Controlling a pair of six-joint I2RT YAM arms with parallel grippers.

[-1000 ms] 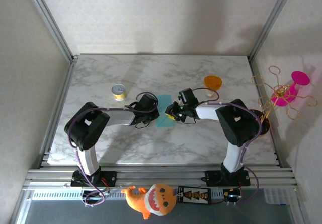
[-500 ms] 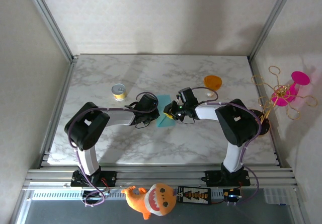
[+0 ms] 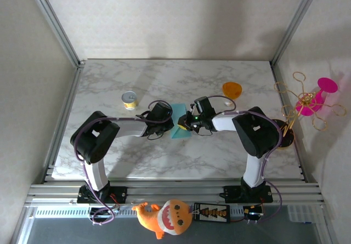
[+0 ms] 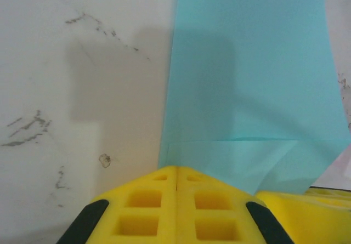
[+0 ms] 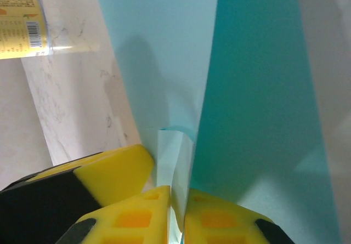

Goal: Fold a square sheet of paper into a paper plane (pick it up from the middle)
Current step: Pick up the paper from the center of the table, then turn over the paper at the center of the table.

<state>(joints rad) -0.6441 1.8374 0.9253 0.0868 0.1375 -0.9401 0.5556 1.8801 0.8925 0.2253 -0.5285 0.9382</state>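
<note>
Teal-blue paper (image 3: 178, 133), right of the yellow can (image 3: 129, 99), is being clamped by the right gripper (image 5: 176, 194), jaws closing around its fold; the left gripper (image 4: 176, 174) has jaws together.

The right hand (image 5: 176, 196) is edging left across the bench, closing its jaws onto the teal paper's (image 5: 258, 90) raised fold.

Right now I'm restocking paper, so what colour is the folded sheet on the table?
The sheet is plain teal-blue, clearest in the left wrist view.
</note>
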